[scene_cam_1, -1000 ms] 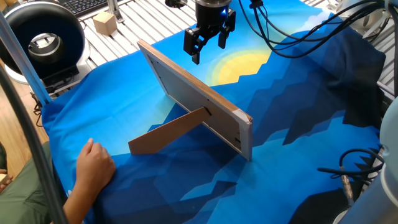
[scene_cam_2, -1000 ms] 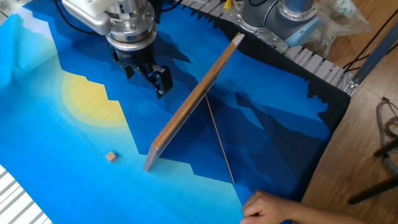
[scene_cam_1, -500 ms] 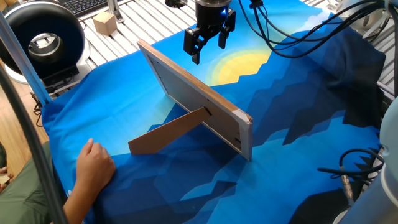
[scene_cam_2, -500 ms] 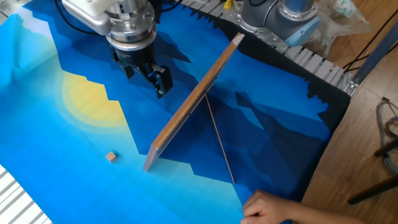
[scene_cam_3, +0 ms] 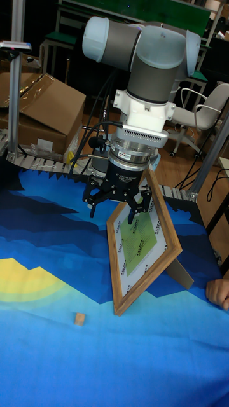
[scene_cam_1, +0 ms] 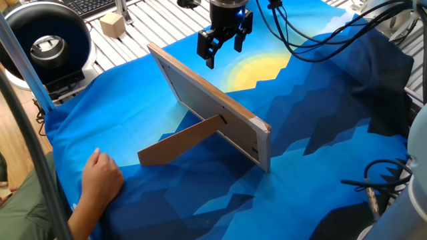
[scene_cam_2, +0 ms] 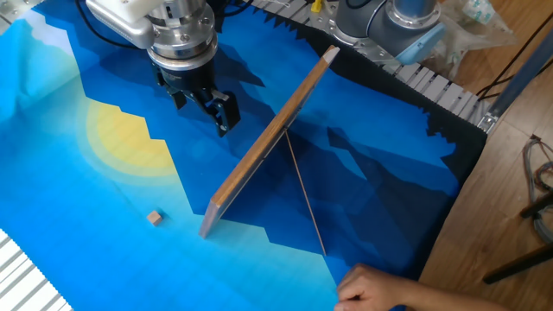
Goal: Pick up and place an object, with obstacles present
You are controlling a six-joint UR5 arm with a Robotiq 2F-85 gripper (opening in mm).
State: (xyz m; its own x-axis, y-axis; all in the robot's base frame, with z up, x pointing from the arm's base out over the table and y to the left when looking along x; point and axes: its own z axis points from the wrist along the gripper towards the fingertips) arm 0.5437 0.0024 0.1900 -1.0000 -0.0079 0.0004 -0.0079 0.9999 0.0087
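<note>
Only container in shot is the cardboard box (scene_cam_3: pixel 44 108), far left behind the table in the tall view. We can't see what's in it.

Gripper (scene_cam_1: pixel 225 53) (scene_cam_2: pixel 203 111) (scene_cam_3: pixel 113 206) hangs above the cloth (scene_cam_1: pixel 320 127) (scene_cam_2: pixel 78 207) (scene_cam_3: pixel 38 356) with its fingers spread and nothing between them. It sits off the far end of the board (scene_cam_1: pixel 207 103) (scene_cam_2: pixel 268 142) (scene_cam_3: pixel 143 245). In the other fixed view it is to the board's left and not touching it.

The board stands on its long edge, tilted back onto the strut (scene_cam_1: pixel 180 141) (scene_cam_2: pixel 304 203) (scene_cam_3: pixel 181 270). It has a light wood frame and, in the tall view, a pale face with a green patch in the middle.

The cube (scene_cam_2: pixel 155 218) (scene_cam_3: pixel 79 318) we take as the pick object (small, tan). It lies flat on the cloth, near-left of the board's near end in the tall view. It is on the same side of the board as the gripper but well apart from it, and nothing touches it.

A person's hand (scene_cam_1: pixel 101 179) (scene_cam_2: pixel 371 289) (scene_cam_3: pixel 219 294) rests on the cloth edge on the strut side, near the strut's foot.

Against 0.5 s and 1.0 s ago we see no change: gripper pose, finger gap, board, cube and hand all sit where they were.
</note>
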